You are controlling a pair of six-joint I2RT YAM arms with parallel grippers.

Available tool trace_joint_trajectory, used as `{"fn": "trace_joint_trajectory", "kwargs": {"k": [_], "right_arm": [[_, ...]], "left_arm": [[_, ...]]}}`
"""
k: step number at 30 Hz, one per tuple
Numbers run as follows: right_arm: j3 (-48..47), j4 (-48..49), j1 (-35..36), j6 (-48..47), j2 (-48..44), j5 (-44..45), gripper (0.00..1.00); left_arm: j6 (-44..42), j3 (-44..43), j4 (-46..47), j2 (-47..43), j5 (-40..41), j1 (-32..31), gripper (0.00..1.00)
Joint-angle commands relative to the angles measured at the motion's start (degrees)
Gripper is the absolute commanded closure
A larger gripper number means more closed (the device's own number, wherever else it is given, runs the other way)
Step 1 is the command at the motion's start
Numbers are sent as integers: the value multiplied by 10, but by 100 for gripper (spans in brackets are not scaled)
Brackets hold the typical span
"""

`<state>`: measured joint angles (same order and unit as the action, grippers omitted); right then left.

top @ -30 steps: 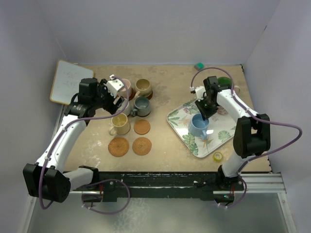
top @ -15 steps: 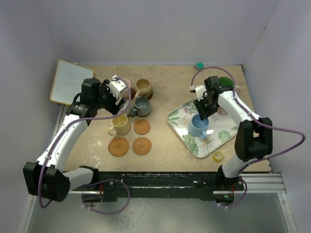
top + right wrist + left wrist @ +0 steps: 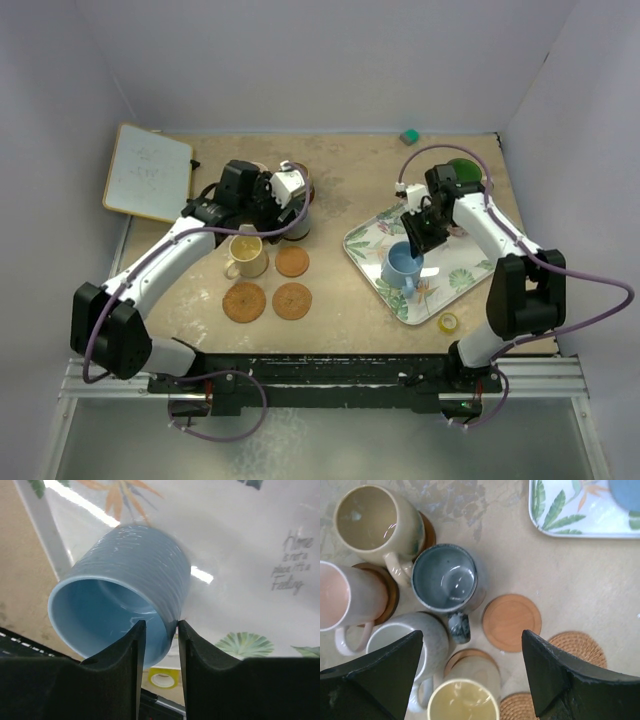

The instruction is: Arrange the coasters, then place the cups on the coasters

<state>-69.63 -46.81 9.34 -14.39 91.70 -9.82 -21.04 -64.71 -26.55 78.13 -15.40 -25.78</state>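
**Blue mug (image 3: 125, 570) not gripped, three coasters (image 3: 511, 621) bare**

The tan mug (image 3: 367, 517), pink mug (image 3: 337, 597) and yellow mug (image 3: 464, 702) are seen on coasters at the left of the table (image 3: 560, 580). Whether discs lie under the slate mug (image 3: 445, 577) and grey mug (image 3: 402, 640) cannot be told. Three coasters lie bare beside them. The blue mug stands on the tray with its rim between the parted fingers of the right claw (image 3: 157, 630); it is yet to be placed. The left claw (image 3: 471, 637) is spread, empty, above the cluster.
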Motion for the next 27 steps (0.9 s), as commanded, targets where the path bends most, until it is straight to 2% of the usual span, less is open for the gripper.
{"fn": "trace_joint_trajectory", "kwargs": {"k": [1,6,14,27], "right_arm": [[10,-39,-2,17,-25,-99,64],[16,-48,-10,13,-40,-121,63],[17,-38,-66,21,-101,-113,59],[46,5,-139,38,-194,-82,55]], "left_arm": [[93,-64,42,41,-20,-23,23],[172,-104,65,101,-8,-70,23],[287,-180,75,195,7,-151,24],[350,-296,49,334,73,-265,24]]}}
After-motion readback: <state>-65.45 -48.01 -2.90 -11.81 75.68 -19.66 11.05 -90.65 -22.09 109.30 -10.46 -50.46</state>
